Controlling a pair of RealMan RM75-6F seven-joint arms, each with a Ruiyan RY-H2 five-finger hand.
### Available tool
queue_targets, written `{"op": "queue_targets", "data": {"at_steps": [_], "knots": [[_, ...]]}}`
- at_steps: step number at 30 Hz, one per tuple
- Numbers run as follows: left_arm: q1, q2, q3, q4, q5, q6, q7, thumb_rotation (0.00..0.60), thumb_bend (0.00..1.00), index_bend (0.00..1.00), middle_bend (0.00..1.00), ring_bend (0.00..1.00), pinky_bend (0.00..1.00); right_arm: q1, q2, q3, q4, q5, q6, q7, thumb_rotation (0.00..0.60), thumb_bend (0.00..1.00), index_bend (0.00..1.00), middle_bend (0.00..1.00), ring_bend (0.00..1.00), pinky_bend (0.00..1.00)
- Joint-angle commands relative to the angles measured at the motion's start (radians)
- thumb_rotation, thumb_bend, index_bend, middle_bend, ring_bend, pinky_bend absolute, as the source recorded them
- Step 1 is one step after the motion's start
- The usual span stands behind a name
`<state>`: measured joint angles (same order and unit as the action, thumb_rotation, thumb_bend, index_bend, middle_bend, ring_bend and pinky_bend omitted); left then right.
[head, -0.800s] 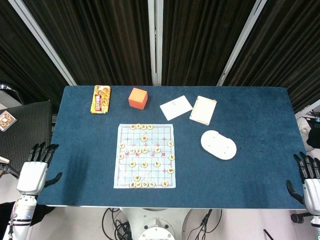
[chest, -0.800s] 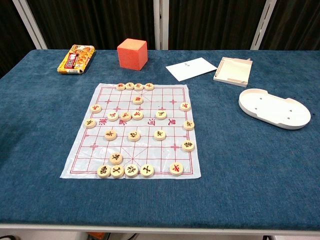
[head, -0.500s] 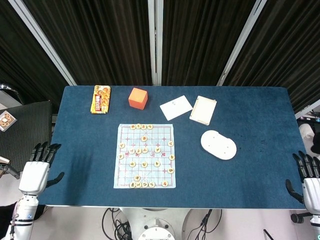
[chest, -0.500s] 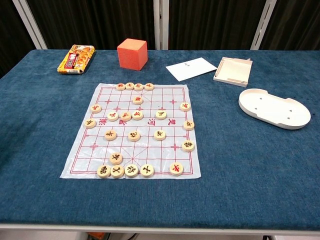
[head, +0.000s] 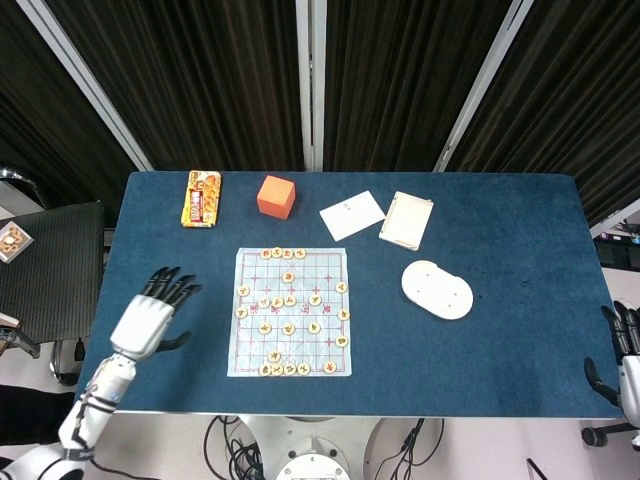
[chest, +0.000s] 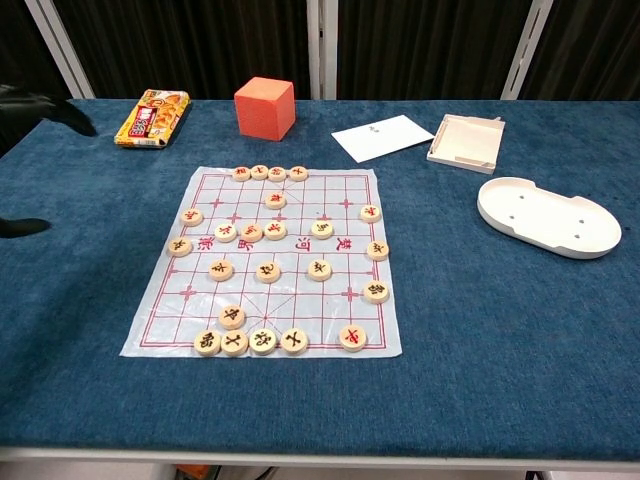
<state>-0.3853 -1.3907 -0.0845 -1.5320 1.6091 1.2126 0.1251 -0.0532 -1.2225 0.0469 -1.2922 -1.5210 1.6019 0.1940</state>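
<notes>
A: While the left hand (head: 150, 318) hangs over the table (head: 520, 220), just left of the chess sheet (head: 291, 311), fingers fanned wide, it's got hold of nothing.

B: And the pieces?

A: All on the sheet, far as I can see. Row along the sheet's far edge, row along its near edge, rest scattered mid-board. Nearest to that hand is the piece on the sheet's left edge (head: 244, 291), not touched.

B: Right hand?

A: Right hand (head: 628, 352) sits way off right of the sheet, at the table's edge, partly cut off by the frame. Fingers look apart, nothing in it.

B: So progress?

A: I'd judge the reach is under way, no piece picked yet; pick & place still left.

B: Other stuff?

A: Beyond the sheet: snack pack (head: 202, 198), orange cube (head: 276, 196), white card (head: 352, 215), shallow box (head: 406, 220). White oval tray (head: 437, 290) right of the sheet.
</notes>
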Motion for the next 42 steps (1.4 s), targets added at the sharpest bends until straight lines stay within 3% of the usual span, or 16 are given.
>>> {"op": "queue_targets", "data": {"at_steps": [1, 6, 11, 22, 34, 42], "knots": [[-0.087, -0.088, -0.023, 0.066, 0.002, -0.084, -0.062, 0.600, 0.19, 0.23, 0.11, 0.00, 0.07, 0.000, -0.001, -0.001, 0.009, 0.005, -0.009, 0.008, 0.600, 0.33, 0.00, 0.00, 0.00, 0.00], [-0.165, -0.184, -0.039, 0.152, -0.013, -0.154, -0.114, 0.600, 0.20, 0.25, 0.12, 0.00, 0.07, -0.003, -0.004, 0.003, 0.021, 0.011, -0.007, 0.022, 0.600, 0.33, 0.00, 0.00, 0.00, 0.00], [-0.229, -0.239, -0.023, 0.193, -0.030, -0.243, -0.128, 0.600, 0.20, 0.27, 0.12, 0.00, 0.08, -0.010, -0.008, 0.009, 0.043, 0.027, -0.008, 0.048, 0.600, 0.33, 0.00, 0.00, 0.00, 0.00], [-0.323, -0.343, 0.004, 0.307, 0.010, -0.274, -0.163, 0.600, 0.20, 0.31, 0.13, 0.00, 0.08, -0.022, -0.027, 0.011, 0.115, 0.046, -0.023, 0.115, 0.600, 0.33, 0.00, 0.00, 0.00, 0.00], [-0.356, -0.374, 0.021, 0.379, -0.029, -0.302, -0.169, 0.600, 0.21, 0.35, 0.14, 0.00, 0.07, -0.017, -0.038, 0.016, 0.141, 0.048, -0.038, 0.138, 0.600, 0.33, 0.00, 0.00, 0.00, 0.00], [-0.361, -0.383, 0.028, 0.385, -0.041, -0.287, -0.170, 0.600, 0.21, 0.43, 0.14, 0.00, 0.07, -0.018, -0.034, 0.018, 0.136, 0.043, -0.030, 0.135, 0.600, 0.33, 0.00, 0.00, 0.00, 0.00]]}}
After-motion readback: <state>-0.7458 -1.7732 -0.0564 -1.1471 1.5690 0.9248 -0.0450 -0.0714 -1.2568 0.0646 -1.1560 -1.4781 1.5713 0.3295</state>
